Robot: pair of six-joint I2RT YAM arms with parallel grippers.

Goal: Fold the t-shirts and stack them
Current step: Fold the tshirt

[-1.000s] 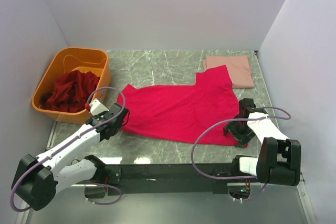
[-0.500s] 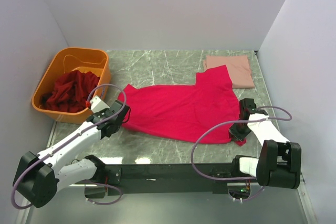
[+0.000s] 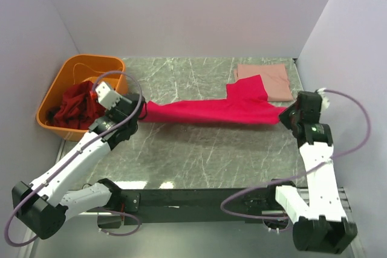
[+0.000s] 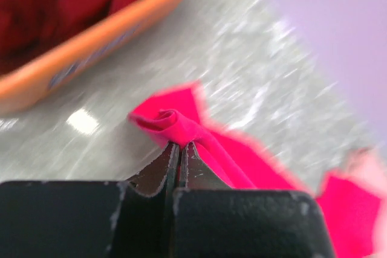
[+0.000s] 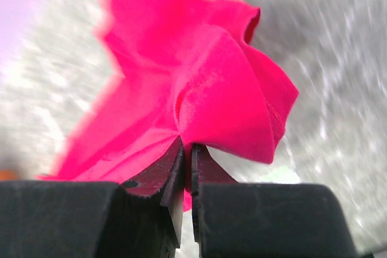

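Top external view: the crimson t-shirt [image 3: 211, 112] is strung in a band across the worktop [image 3: 199, 149], pinched at both ends. The left end effector [image 3: 140, 112] is clamped on the end by the orange tub [image 3: 84, 64]. The right end effector [image 3: 284, 115] grips the other end, near the folded salmon t-shirt [image 3: 269, 80]. Maroon shirts [image 3: 75, 104] are in the tub.

My left arm [image 3: 72, 161] stretches forward and to the right from its base at the near left corner of the worktop. My left jaws are pressed tight together on a bunched edge of the crimson-pink t-shirt [image 4: 175, 124]. My right arm [image 3: 317, 173] reaches almost straight forward from its base, wrist turned toward the left. My right jaws pinch a fold of the same shirt, nearly closed.
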